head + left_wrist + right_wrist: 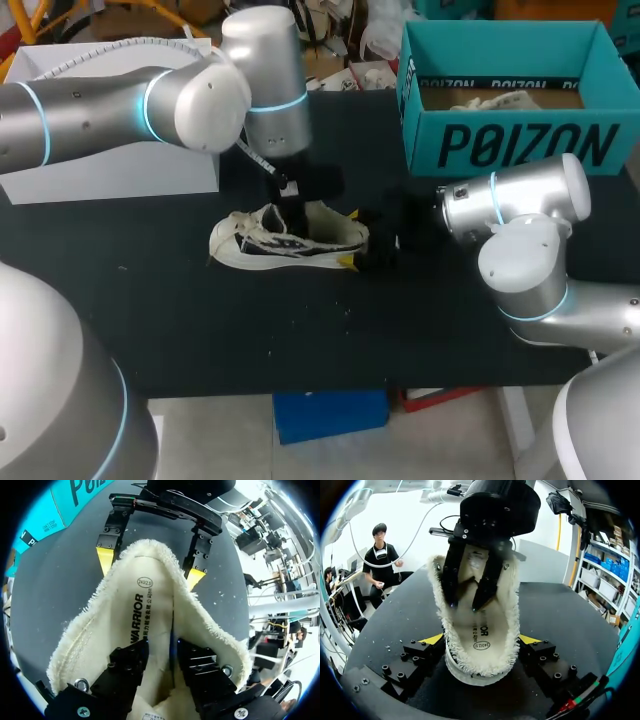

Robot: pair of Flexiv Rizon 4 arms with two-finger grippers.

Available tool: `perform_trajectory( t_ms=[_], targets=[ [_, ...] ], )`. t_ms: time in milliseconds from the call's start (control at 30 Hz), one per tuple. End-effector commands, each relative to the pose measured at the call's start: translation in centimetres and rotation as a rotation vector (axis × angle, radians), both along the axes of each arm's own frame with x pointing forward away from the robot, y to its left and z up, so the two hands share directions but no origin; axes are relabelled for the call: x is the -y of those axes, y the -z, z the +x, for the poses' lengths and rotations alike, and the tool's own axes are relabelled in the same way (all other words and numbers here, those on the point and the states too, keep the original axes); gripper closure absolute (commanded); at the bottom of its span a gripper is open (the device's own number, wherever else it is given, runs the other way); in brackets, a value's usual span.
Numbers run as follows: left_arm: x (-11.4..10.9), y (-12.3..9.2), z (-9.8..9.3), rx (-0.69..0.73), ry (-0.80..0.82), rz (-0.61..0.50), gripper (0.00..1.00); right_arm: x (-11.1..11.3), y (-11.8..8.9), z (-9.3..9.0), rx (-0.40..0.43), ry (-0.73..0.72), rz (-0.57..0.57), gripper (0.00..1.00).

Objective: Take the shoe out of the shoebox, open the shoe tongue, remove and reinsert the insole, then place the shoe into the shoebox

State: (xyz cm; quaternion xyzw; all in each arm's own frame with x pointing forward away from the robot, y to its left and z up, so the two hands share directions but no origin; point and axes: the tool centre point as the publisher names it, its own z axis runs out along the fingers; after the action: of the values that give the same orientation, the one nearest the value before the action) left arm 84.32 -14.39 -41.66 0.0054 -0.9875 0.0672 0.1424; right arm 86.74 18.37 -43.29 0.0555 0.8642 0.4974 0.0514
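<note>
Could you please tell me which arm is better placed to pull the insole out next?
Left. The left gripper is down inside the shoe, right over the insole, while the right gripper clamps the heel from both sides, so it probably serves best as a brace.

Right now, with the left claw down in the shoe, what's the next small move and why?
Probably close the left claw to grip the insole. It sits inside the shoe at the insole, which lies flat, and the right claw grips the shoe from both sides.
</note>
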Motion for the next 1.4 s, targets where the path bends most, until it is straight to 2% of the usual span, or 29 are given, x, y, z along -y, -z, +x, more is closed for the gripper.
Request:
perform_trajectory(
  t_ms=[33, 400, 600, 833, 967, 1100, 1200, 1400],
  targets=[
    [0.1, 0.9, -1.2, 0.042, -0.014, 0.039, 0.62, -0.2, 0.4, 0.2, -0.002, 0.003, -0.003, 1.00],
    [-0.9, 2.1, -1.6, 0.251, -0.117, 0.145, 0.67, -0.2, 0.4, 0.2, -0.002, 0.003, -0.003, 1.00],
    [-2.0, 2.9, -1.6, 0.382, -0.132, 0.170, 0.67, -0.2, 0.4, 0.2, -0.002, 0.003, -0.003, 1.00],
    [-3.3, 3.9, -1.3, 0.530, -0.144, 0.255, 0.63, -0.2, 0.4, 0.2, -0.002, 0.003, -0.003, 1.00],
    [-4.3, 4.3, -0.9, 0.619, -0.164, 0.302, 0.65, -0.2, 0.4, 0.2, -0.002, 0.003, -0.003, 1.00],
    [-5.1, 4.3, -0.5, 0.681, -0.180, 0.304, 0.65, -0.2, 0.4, 0.2, -0.002, 0.003, -0.003, 1.00],
    [-5.5, 3.9, -0.2, 0.732, -0.208, 0.281, 0.70, -0.2, 0.4, 0.2, -0.002, 0.003, -0.003, 1.00],
    [-5.5, 3.2, 0.2, 0.818, -0.232, 0.245, 0.70, -0.2, 0.4, 0.2, -0.002, 0.003, -0.003, 1.00]
  ],
)
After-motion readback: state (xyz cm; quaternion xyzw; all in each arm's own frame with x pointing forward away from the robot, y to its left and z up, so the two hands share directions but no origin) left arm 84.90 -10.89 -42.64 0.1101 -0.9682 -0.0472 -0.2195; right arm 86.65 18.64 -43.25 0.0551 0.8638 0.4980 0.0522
